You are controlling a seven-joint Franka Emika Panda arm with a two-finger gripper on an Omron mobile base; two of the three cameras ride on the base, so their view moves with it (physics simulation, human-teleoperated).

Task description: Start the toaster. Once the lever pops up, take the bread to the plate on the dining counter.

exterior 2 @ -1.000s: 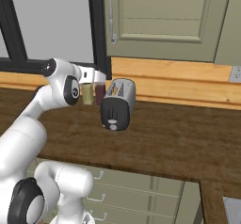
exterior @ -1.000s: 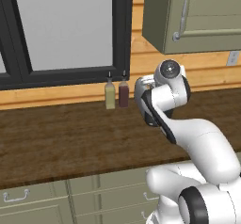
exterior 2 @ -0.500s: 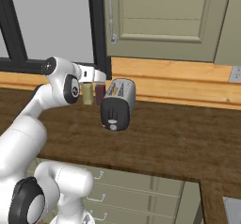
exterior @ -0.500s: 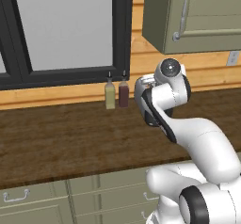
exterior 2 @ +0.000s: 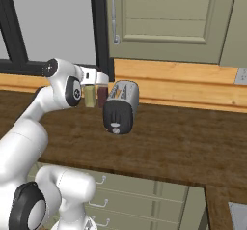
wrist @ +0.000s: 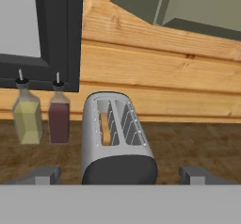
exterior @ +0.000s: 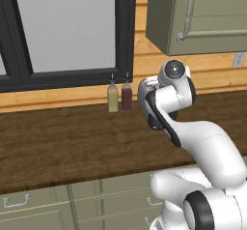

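The silvery toaster [wrist: 115, 138] stands on the dark wood worktop [exterior 2: 178, 142] against the wooden wall, its dark end [exterior 2: 117, 117] facing the room. A tan slice of bread [wrist: 106, 134] sits down in its left slot; the right slot looks empty. My gripper [wrist: 121, 176] is open and hovers just in front of and above the toaster, one fingertip [wrist: 44, 175] on each side of its dark end, touching nothing. In the right base view my hand [exterior 2: 94, 76] sits by the toaster's top left. The plate and the dining counter are out of view.
Two sauce bottles, one yellowish [wrist: 27, 112] and one dark red [wrist: 59, 114], stand just left of the toaster below the black window frame [exterior: 126, 31]. An olive wall cabinet [exterior 2: 164, 21] hangs above. Olive drawers [exterior: 34, 209] run under the worktop.
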